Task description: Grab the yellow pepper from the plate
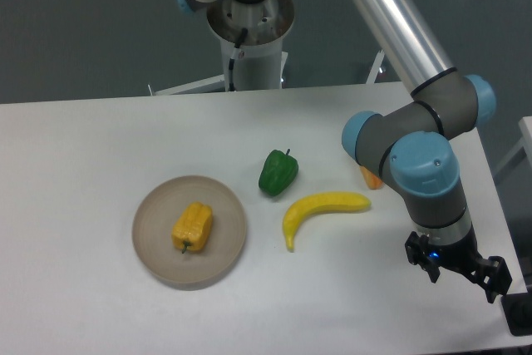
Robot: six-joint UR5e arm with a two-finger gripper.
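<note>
Pincer [459,273] hangs high above the near right corner of the white surface [83,205], seen from above as a dark blocky shape under the grey wrist; whether its fingers are spread or closed cannot be told. It holds nothing visible and sits well apart from the plate.

One round beige plate [151,247] lies near the front, left of centre. On it, just right of its middle, rests one yellow pepper [192,226], small and blocky, yellow-orange with lobed ridges, lying on its side with a short dark stem pointing toward the near edge. Nothing covers it.

Between plate and pincer lies one yellow banana [320,209], curved, its long body pointing right. Just beyond it, to the upper left, sits one green pepper [278,172], glossy, about the yellow one's size. One small orange piece [371,178] peeks out behind the arm's blue-capped elbow, mostly hidden.

Farthest back, the arm's round base [249,27] stands at the rear edge.
</note>
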